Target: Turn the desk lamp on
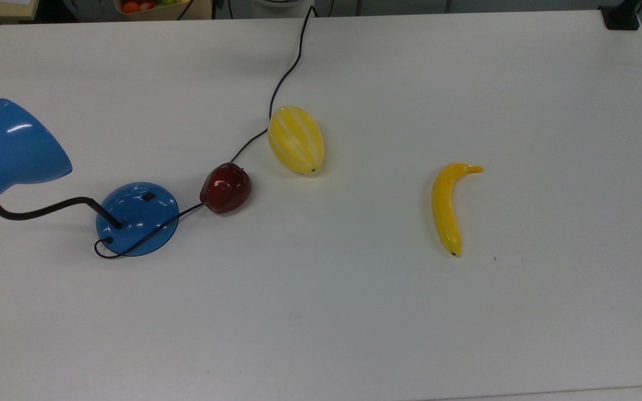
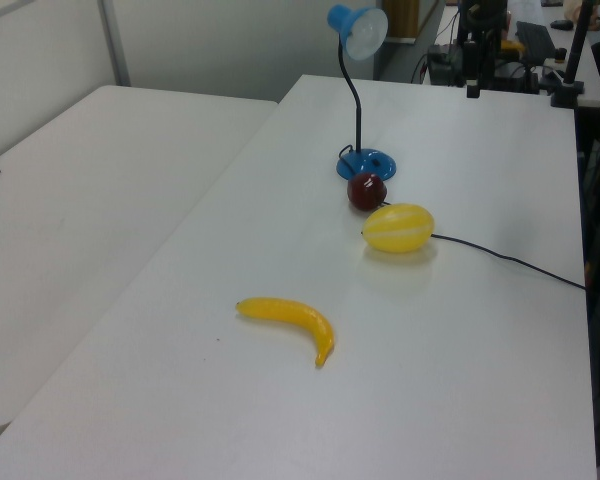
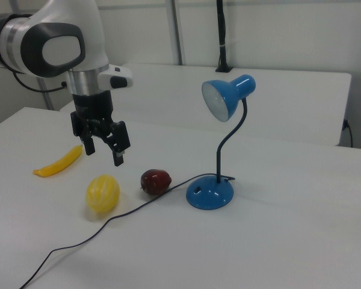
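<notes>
— Blue desk lamp (image 3: 219, 144), where from the gripper (image 3: 104, 153)?
— To the right view's right, past the red apple (image 3: 155, 181), standing on the white table (image 3: 289, 241).
— Gripper?
— Spread open, empty, hanging above the striped yellow melon (image 3: 102, 192).

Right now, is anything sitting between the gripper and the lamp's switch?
Yes. In the right view the red apple lies on the table between the open gripper and the desk lamp base, beside the switch. The gripper hangs above the apple's height.

Desk lamp (image 1: 14, 150) shade cropped by the top view's left edge.
</notes>
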You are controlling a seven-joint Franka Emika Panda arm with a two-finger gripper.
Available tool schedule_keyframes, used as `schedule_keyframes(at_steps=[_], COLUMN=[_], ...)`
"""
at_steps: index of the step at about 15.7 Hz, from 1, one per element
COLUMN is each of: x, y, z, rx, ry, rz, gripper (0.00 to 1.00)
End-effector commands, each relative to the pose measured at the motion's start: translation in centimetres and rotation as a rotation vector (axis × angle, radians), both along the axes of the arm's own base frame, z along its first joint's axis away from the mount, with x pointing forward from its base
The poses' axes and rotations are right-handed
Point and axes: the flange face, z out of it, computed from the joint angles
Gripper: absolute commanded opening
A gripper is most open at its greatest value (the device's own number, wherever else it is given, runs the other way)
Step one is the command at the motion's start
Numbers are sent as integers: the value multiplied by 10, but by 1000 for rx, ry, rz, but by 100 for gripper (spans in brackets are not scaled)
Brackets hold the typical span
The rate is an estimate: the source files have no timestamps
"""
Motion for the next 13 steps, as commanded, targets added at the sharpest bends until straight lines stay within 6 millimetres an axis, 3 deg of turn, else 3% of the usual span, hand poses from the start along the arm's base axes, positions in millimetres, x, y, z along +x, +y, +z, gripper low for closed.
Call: schedule_keyframes(at_steps=[1,6,13], x=[-4,-4,0], y=[-1,-1,-20], z=[3,3,-1], rx=[25,25,27], ry=[25,23,16], rz=[13,12,-22], gripper=[100,100,100])
